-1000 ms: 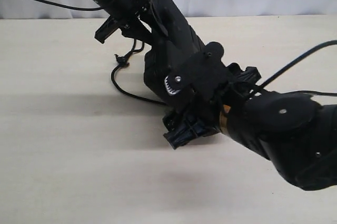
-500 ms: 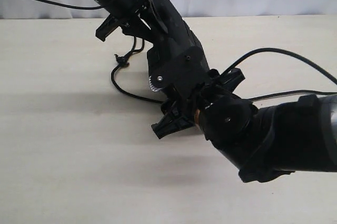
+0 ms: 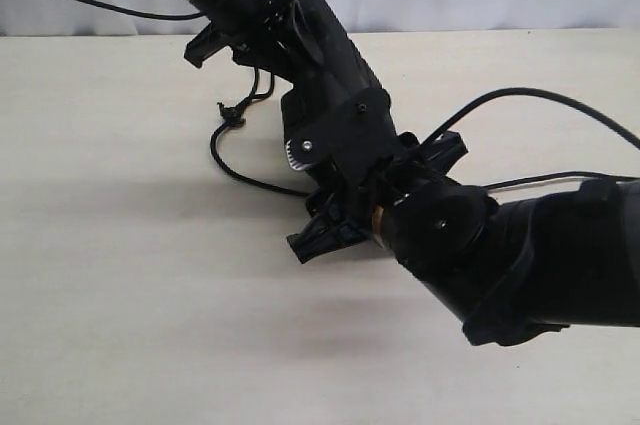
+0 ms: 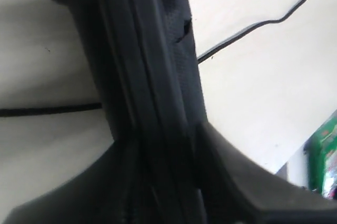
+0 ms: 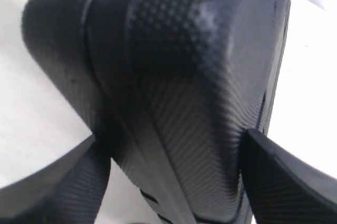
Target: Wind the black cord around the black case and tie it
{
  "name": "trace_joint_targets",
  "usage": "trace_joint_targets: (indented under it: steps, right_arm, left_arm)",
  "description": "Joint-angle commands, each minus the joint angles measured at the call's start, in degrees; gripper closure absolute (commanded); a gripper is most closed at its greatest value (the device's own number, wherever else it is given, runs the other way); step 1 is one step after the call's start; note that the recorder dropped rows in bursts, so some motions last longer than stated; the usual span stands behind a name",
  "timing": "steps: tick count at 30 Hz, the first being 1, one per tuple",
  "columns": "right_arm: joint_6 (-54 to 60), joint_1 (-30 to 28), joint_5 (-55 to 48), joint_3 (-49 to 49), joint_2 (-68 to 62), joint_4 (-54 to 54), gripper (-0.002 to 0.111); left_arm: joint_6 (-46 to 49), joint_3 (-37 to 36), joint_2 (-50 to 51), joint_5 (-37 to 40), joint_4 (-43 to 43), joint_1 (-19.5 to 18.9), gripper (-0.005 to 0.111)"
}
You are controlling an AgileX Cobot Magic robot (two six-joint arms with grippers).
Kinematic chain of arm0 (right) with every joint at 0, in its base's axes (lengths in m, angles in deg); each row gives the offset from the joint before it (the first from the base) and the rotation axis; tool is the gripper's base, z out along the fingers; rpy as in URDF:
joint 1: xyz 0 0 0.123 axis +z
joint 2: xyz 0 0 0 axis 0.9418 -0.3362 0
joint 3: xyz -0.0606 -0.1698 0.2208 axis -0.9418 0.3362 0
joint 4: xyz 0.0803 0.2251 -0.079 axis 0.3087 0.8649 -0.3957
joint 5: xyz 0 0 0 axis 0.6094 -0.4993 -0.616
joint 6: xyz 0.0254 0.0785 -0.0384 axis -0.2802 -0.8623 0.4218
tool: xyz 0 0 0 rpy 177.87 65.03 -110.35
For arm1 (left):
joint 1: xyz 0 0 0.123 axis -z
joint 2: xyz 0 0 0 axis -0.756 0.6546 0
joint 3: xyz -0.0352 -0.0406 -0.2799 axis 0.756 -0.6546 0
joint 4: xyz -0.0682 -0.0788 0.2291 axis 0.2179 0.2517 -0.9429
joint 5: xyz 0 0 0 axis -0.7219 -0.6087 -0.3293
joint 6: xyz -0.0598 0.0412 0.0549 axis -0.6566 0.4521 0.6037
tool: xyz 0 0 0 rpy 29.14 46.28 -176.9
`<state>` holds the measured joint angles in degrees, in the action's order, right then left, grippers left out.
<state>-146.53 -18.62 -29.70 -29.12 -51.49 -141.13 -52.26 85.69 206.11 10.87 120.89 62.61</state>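
The black case (image 3: 330, 55) hangs tilted above the table, held at both ends. My left gripper (image 3: 275, 30) is shut on its upper end; in the left wrist view the case's edge (image 4: 147, 76) runs down between the fingers (image 4: 247, 182). My right gripper (image 3: 332, 197) clamps the lower end, where the textured case (image 5: 184, 76) sits between both fingers (image 5: 287, 176). The black cord (image 3: 215, 150) lies curved on the table left of the case, its knotted end (image 3: 232, 115) near the left gripper. Cord stretches (image 4: 247, 23) show beside the case.
The pale table (image 3: 120, 295) stretches to the left and front. The right arm's glossy cable (image 3: 540, 105) arcs over the table's right half. A white backdrop closes the far edge. Something green (image 4: 324, 155) shows past the table edge in the left wrist view.
The right arm has swung and rolled its wrist leftward along the lower end of the case. The left gripper and the case's upper end have stayed at about the same height. The cord lies where it was.
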Motion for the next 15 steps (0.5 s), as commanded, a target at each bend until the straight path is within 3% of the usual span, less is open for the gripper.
trace_joint_targets:
  steps: [1,15]
  right_arm:
    - [-1.0,-0.3,-1.2,-0.5,4.0,2.4,0.104]
    - [11.4,-0.3,-2.8,-0.5,9.1,19.5,0.104]
  left_arm:
    - [6.8,0.9,-0.2,1.4,-3.3,1.9,0.064]
    - [7.5,10.8,-0.3,5.9,-4.3,-6.7,0.061]
